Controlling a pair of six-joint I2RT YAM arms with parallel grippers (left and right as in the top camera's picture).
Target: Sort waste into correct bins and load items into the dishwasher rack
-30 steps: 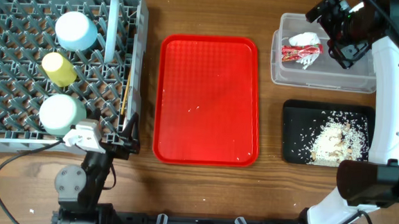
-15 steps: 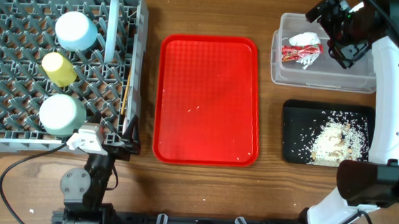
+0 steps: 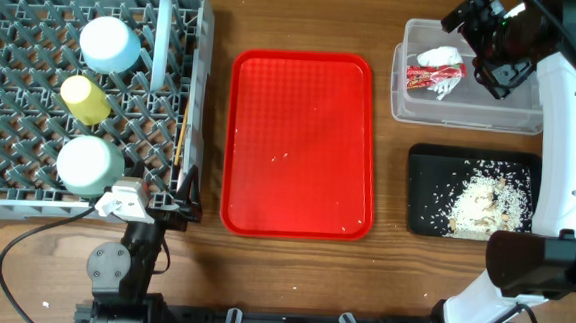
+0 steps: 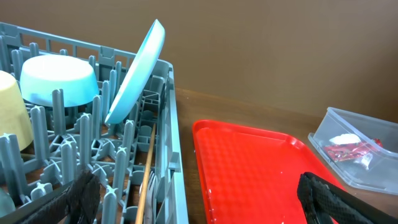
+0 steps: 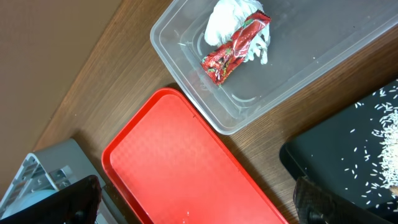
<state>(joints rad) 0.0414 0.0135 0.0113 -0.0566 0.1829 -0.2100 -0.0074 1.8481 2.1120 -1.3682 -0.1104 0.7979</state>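
two bowls [image 3: 110, 43], one cup [image 3: 84, 99], one plate [image 3: 161, 39], two bins [image 3: 471, 121]

Brown wood-grain table [image 3: 400, 289], plain brown wall [image 4: 280, 50] behind, soft even light

A crumpled red-and-white wrapper [image 5: 233, 43] lies inside the clear tub [image 5: 311, 43] at the top. Just beside the tub's near corner sits the red tray [image 5: 180, 168], running down towards the bottom edge. A black tray [image 5: 348, 143] at the right holds scattered rice grains [image 5: 390, 134]. A corner of the grey rack [image 5: 37, 171] shows lower left on the wooden table [image 5: 93, 81]. The right gripper [image 5: 202, 208] has its dark fingertips spread wide, one in each bottom corner.
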